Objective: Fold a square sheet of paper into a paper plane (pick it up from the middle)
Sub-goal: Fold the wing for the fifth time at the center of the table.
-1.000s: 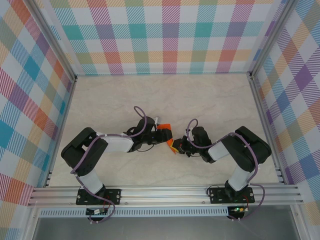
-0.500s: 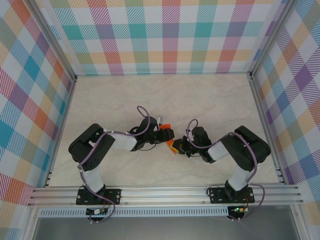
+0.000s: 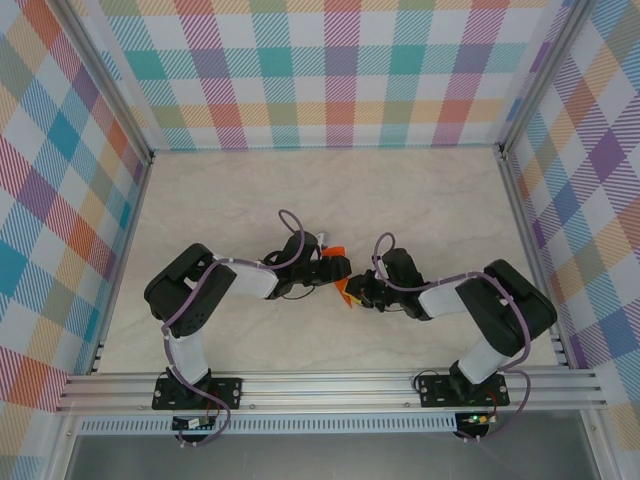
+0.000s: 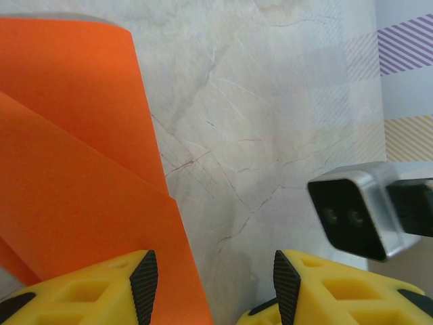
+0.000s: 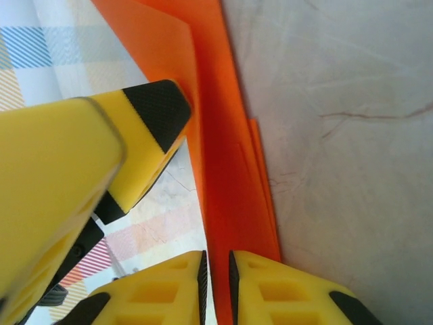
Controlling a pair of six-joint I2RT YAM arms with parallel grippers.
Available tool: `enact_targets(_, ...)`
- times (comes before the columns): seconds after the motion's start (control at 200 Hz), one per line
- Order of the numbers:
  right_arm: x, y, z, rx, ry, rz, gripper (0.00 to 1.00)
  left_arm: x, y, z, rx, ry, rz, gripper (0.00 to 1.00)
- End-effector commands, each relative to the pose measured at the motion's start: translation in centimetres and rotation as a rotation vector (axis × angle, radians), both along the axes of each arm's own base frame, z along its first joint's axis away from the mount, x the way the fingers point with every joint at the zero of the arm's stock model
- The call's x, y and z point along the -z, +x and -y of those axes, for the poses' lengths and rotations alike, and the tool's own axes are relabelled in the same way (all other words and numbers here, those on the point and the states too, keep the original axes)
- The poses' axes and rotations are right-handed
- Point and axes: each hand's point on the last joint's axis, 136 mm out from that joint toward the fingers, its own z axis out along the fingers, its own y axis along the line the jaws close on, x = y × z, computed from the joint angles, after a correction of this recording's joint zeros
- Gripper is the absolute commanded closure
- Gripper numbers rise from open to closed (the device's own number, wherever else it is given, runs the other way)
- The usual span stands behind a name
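Observation:
The square sheet of paper (image 3: 344,289), bright orange and folded into layers, is held up at the table's middle between both grippers. In the right wrist view the paper (image 5: 226,169) runs edge-on through the narrow slit between my right gripper's (image 5: 216,284) pads, which stand slightly apart. My left gripper (image 4: 213,284) is open. A paper flap (image 4: 74,169) lies against the inside of its left finger, and the bare table shows between the pads. From above, the left gripper (image 3: 333,272) and right gripper (image 3: 353,292) nearly touch.
A left fingertip (image 5: 152,128) sits close beside the paper in the right wrist view. The right wrist's camera housing (image 4: 352,217) sits just past the left jaws. Checked walls (image 3: 340,70) and aluminium rails (image 3: 330,385) enclose the marble table (image 3: 330,190).
The left arm's elbow has swung to the right and its gripper has edged closer to the paper. The right arm has shifted slightly.

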Motion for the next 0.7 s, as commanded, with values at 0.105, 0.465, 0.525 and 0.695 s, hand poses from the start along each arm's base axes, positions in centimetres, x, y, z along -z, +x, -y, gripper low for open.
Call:
enact_targets(0.105,0.0,-0.4,0.9,-0.086,-0.130,0.043,0.77,0.4,0.3,0.1,0.020,0.016,-0.001,0.49)
enact_targets(0.465,1.7,-0.5,1.4,-0.110,-0.220,-0.008,0.79,0.6,0.2,0.4,0.030,0.012,-0.010,0.49)
enact_targets(0.525,2.1,-0.6,1.5,-0.105,-0.220,-0.019,0.83,0.6,0.2,0.4,0.032,0.014,-0.012,0.49)
enact_targets(0.695,2.8,-0.9,1.8,-0.085,-0.225,-0.041,0.89,1.0,0.1,0.4,0.042,0.026,-0.022,0.49)
